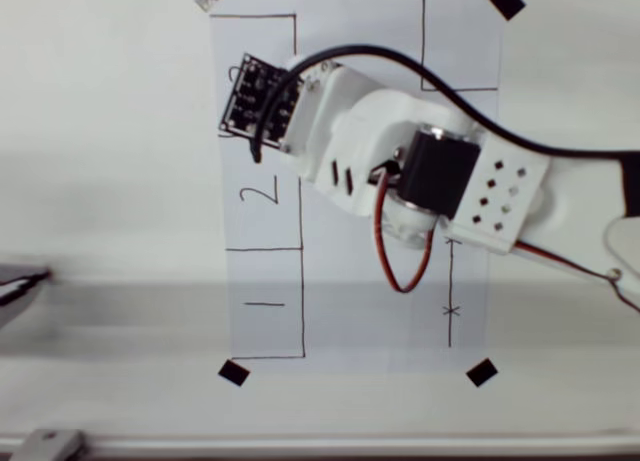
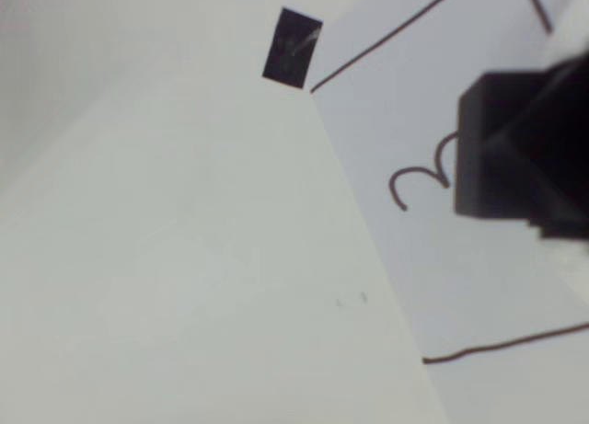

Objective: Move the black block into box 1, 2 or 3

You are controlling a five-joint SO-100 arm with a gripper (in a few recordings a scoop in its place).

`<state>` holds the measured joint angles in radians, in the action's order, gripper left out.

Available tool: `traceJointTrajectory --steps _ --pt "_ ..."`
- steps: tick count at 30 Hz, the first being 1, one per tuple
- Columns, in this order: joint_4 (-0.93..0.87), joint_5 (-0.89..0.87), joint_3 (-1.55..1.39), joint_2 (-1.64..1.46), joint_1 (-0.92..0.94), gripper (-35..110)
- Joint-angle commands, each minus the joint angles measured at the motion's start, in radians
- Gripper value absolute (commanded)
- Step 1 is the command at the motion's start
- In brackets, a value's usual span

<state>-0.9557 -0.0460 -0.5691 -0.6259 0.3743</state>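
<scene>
In the wrist view the black block (image 2: 502, 148) is sitting at the tool's tip, apparently clamped there, though the fingers themselves are too blurred to tell for certain. It is hanging directly over the paper inside box 3 (image 2: 479, 286), just beside the handwritten "3" (image 2: 423, 176). Farther off, a black tape square (image 2: 292, 47) is pinning the paper's corner to the counter (image 2: 184, 258); judged from this, the coming move is a straight lowering and letting go.

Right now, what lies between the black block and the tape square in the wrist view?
The handwritten 3 and a drawn box line; the black block and tape square are otherwise separated by bare paper.
</scene>
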Motion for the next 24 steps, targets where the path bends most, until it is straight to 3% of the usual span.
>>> traceJointTrajectory --steps 1,24 --pt "-0.014 -0.026 0.144 -0.009 0.014 0" --pt "-0.002 -0.003 0.258 0.118 0.023 0"
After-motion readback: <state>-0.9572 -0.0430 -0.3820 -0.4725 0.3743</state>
